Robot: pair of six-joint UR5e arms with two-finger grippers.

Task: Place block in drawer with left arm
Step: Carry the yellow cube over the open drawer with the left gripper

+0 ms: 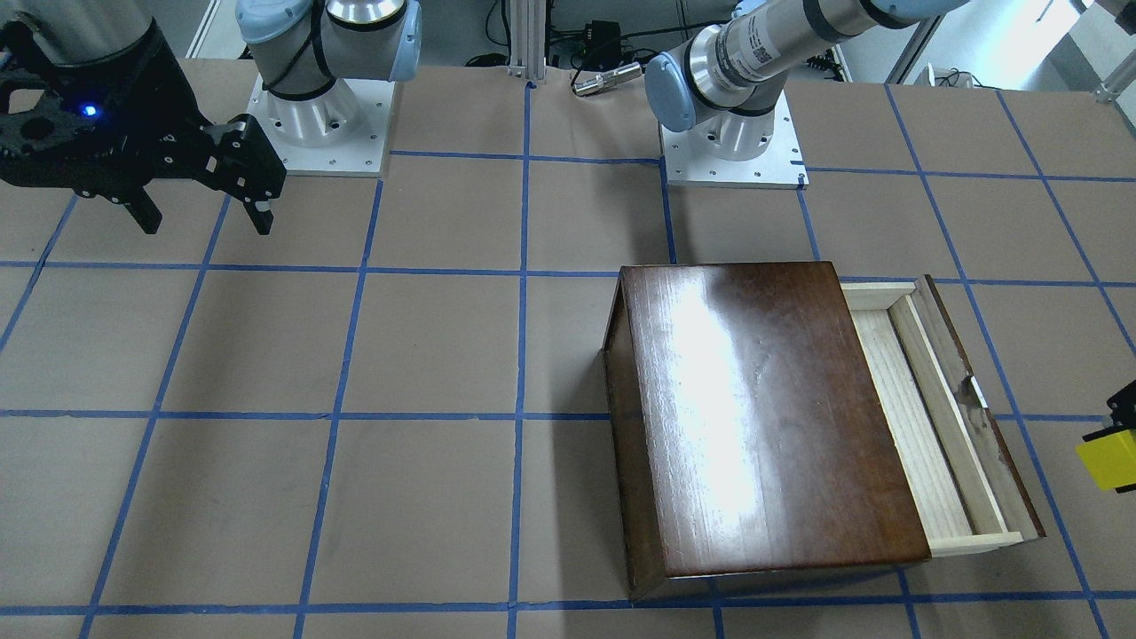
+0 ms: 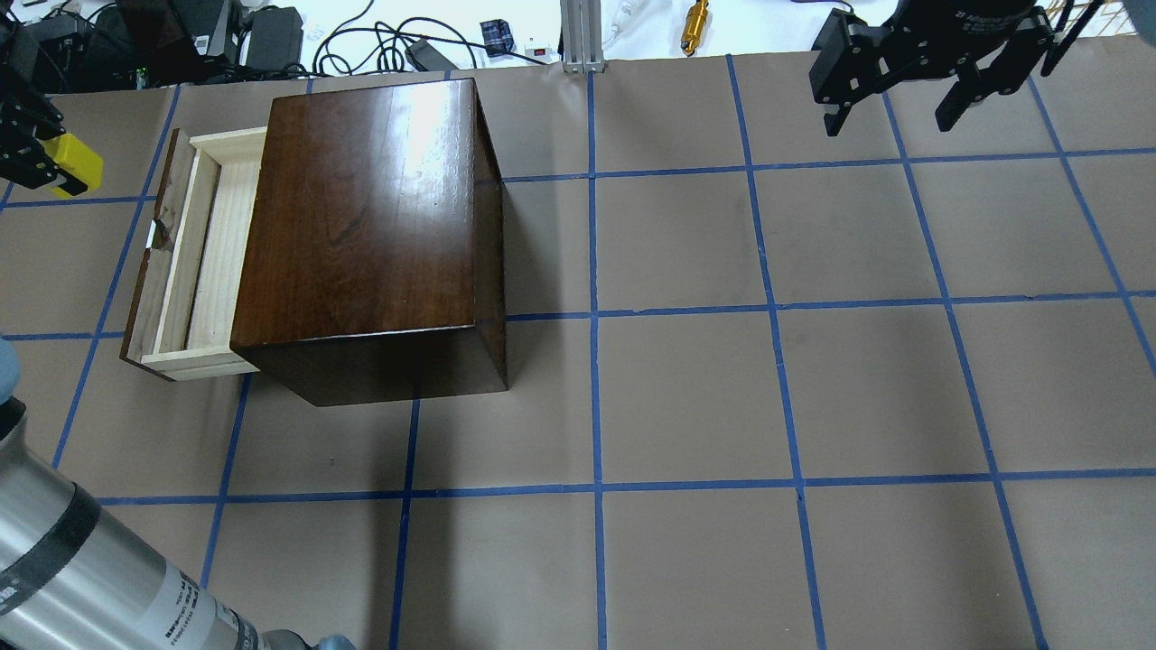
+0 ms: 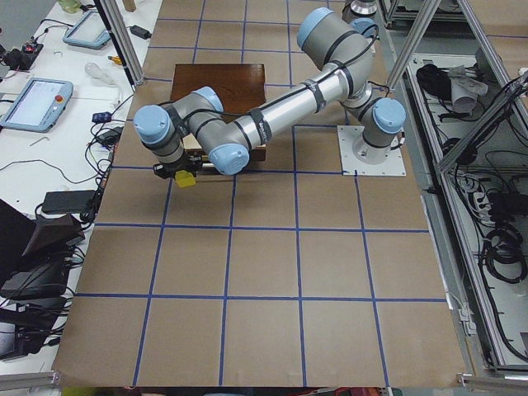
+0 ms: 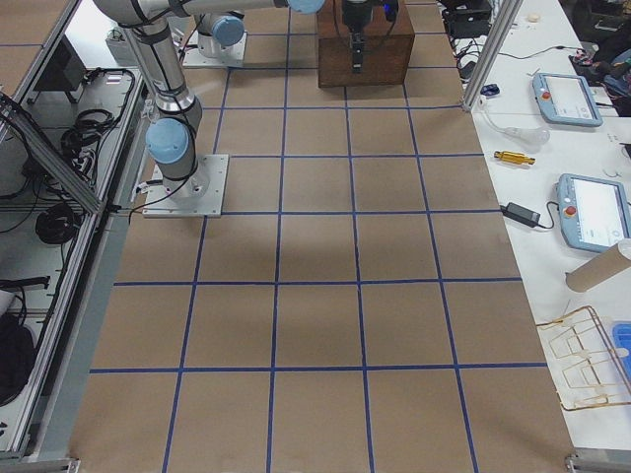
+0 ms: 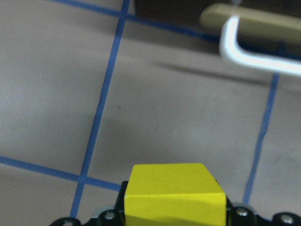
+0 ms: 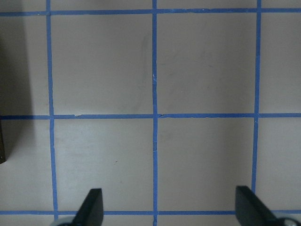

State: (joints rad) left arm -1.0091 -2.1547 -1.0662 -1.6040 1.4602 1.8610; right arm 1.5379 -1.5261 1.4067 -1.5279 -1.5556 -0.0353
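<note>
My left gripper (image 2: 41, 162) is shut on the small yellow block (image 2: 77, 167) and holds it above the table, just outside the drawer's dark front panel. The block also shows in the front-facing view (image 1: 1109, 460) and in the left wrist view (image 5: 171, 197). The drawer (image 2: 194, 262) is pulled open from the dark-brown wooden box (image 2: 370, 226), and its pale tray is empty. Its metal handle (image 5: 254, 52) shows ahead of the block. My right gripper (image 2: 888, 125) is open and empty, far from the box, above bare table (image 6: 171, 209).
The box (image 1: 763, 417) stands on brown paper with a blue tape grid. My left arm's forearm (image 2: 81, 569) crosses the near left corner. Cables and a gold tool (image 2: 695, 13) lie beyond the far edge. Arm base plates (image 1: 324, 124) sit at the robot's side.
</note>
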